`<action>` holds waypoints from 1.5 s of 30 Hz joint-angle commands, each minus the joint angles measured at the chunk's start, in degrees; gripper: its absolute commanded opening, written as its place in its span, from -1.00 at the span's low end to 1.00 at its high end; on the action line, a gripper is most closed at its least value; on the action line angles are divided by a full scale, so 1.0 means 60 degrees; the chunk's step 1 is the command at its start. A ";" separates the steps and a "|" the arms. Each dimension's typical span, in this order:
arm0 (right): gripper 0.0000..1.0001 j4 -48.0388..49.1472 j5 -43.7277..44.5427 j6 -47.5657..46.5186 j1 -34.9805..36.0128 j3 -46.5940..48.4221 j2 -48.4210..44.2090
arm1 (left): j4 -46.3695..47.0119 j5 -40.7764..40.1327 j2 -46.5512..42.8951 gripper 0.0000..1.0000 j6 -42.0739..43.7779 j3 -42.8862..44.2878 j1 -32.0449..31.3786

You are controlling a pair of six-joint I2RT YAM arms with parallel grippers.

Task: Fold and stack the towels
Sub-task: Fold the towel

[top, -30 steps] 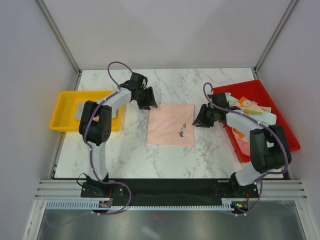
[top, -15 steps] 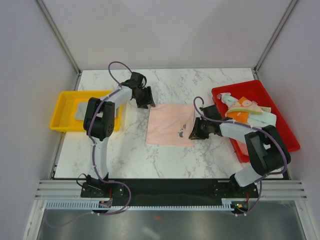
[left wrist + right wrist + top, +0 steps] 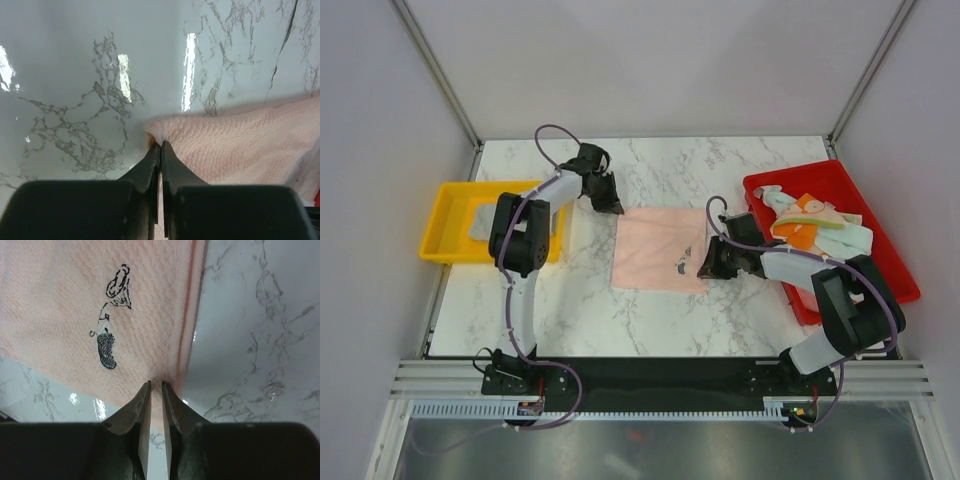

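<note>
A pale pink towel (image 3: pixel 655 255) lies flat in the middle of the marble table, with a small black embroidered figure near its right edge. My left gripper (image 3: pixel 616 209) is at its far left corner. In the left wrist view the left gripper (image 3: pixel 160 145) is shut, and the pink towel's (image 3: pixel 240 145) corner is bunched at its tips. My right gripper (image 3: pixel 703 270) is at the near right corner. The right wrist view shows the right gripper (image 3: pixel 156 385) closed on a fold of the pink towel (image 3: pixel 60 315) beside its hem. More towels (image 3: pixel 815 225), orange, mint and white, are heaped in the red tray.
The red tray (image 3: pixel 905 280) stands at the right edge of the table, behind my right arm. A yellow tray (image 3: pixel 445 200) at the left holds a grey towel (image 3: pixel 485 222). Grey walls and metal posts close in the table on three sides.
The left jaws have closed on the towel's far left corner. The right gripper has slid down to the near right corner and narrowed on the cloth.
</note>
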 commanded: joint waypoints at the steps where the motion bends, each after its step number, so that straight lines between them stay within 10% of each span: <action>1: -0.56 -0.0470 0.1093 -0.0505 0.0021 -0.0446 0.0076 | 0.0389 0.0466 -0.0013 -0.91 -0.0299 0.0274 0.0389; 8: -0.57 -0.0470 0.1298 -0.0549 0.0021 -0.0520 0.0090 | 0.1357 0.1155 -0.0146 -0.90 -0.1062 -0.0283 0.0668; 15: -0.54 -0.0484 0.0978 -0.0505 0.0021 -0.0345 -0.0041 | 0.1401 0.1536 -0.0291 -0.13 -0.0959 -0.0371 0.0654; 21: -0.28 -0.1492 0.0888 -0.0271 0.0020 0.0534 -0.0611 | 0.0422 0.0674 -0.1155 0.15 -0.0594 -0.0385 0.0683; 30: -0.20 -0.2359 0.1152 -0.0153 0.0021 0.0667 -0.1198 | -0.0752 -0.1289 -0.3922 0.22 -0.0403 -0.2228 0.0274; 45: -0.28 -0.1188 0.0917 0.0198 0.0021 -0.0446 -0.0861 | -0.0123 -0.0851 -0.5536 0.07 -0.0856 -0.6024 -0.1383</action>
